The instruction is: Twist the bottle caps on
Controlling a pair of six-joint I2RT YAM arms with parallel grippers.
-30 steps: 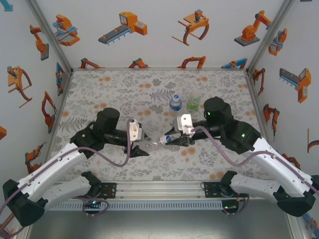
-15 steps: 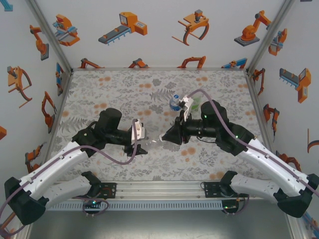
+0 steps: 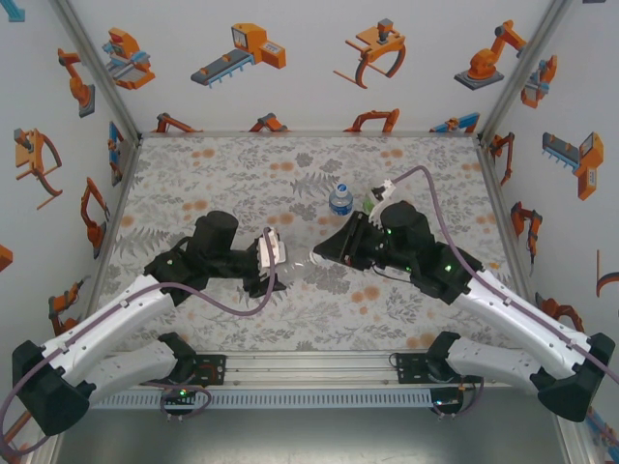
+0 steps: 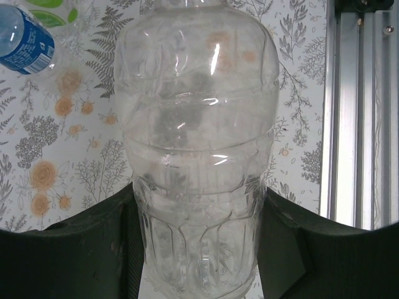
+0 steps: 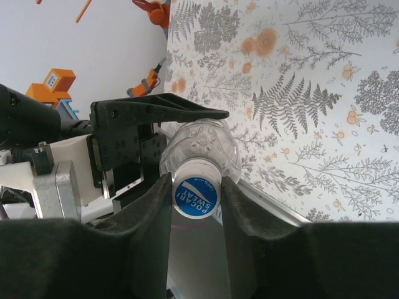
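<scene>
Well, I count three bottles on this table [image 3: 232, 174] and two bottle caps I can make out clearly.

Two of the bottles stand upright toward the back of the flowered table top: a blue-labelled bottle [image 3: 339, 201] and, just beside it on the right, a green-tinted bottle [image 3: 371, 204], which is partly hidden behind the right arm.

The third, a plain clear bottle [image 4: 196, 143], is off the table and lying roughly level in the space between the two arms. The left gripper [image 3: 280, 263] has it pinched at the base end, with one dark finger on each side of the ribbed lower body, so the neck points toward the other arm.

At that neck sits one bottle cap [image 5: 195, 197], small, round and white, with a blue printed disc on its top bearing a short white word. The right gripper [image 3: 322, 253] meets the bottle end-on there. From its wrist camera, its two fingers [image 5: 149, 218] sit tight against the cap's left and right sides. They look to be pinching it, though I can't swear how firmly from this angle.

Seen from above, the two grippers face each other nearly tip to tip in the middle of the table. The clear bottle bridges them, well in front of the two standing bottles.
</scene>
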